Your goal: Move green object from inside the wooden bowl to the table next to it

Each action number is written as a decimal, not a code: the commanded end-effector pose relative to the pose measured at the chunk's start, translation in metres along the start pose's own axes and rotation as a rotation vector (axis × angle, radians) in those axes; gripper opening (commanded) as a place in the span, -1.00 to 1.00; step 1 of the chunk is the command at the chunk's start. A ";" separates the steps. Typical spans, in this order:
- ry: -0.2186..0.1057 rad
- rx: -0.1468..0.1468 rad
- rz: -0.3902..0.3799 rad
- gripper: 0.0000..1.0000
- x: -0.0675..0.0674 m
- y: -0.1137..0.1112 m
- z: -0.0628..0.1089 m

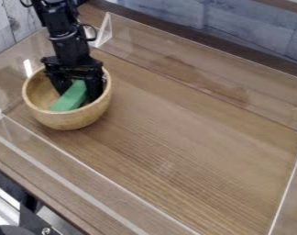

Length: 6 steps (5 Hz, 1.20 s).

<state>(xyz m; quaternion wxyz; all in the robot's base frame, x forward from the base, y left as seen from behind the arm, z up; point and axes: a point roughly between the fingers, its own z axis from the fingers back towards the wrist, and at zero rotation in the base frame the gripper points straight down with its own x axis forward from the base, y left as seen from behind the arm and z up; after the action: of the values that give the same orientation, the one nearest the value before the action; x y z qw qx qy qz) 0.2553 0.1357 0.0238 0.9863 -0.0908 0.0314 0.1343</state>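
Spread wide, the jaws of the gripper point(72, 84) pointed down into the wooden bowl point(47, 112) near the table's point(188, 119) far left corner, straddling the green object point(72, 96), which slanted toward the bowl's near wall.

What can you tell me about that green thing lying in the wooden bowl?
The green object is a small, bright green block, flat and oblong, with a plain matte look like painted wood or plastic. It lies inside the wooden bowl, leaning along the inner wall with its upper end pointing toward the far rim. That upper end is hidden behind the black tool, whose open fingers reach down on either side of it. Whether they touch it cannot be made out.
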 end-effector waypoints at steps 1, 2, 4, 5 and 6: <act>-0.007 -0.013 0.074 1.00 0.000 0.008 0.010; 0.000 -0.018 0.107 1.00 -0.001 0.002 0.014; 0.015 -0.009 0.132 1.00 -0.010 -0.010 0.030; 0.020 -0.003 0.125 1.00 -0.017 -0.015 0.041; 0.014 -0.001 0.158 1.00 -0.006 -0.020 0.042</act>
<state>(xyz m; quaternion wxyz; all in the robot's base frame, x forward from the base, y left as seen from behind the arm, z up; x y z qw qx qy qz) 0.2483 0.1186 0.0569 0.9697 -0.0972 0.0688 0.2133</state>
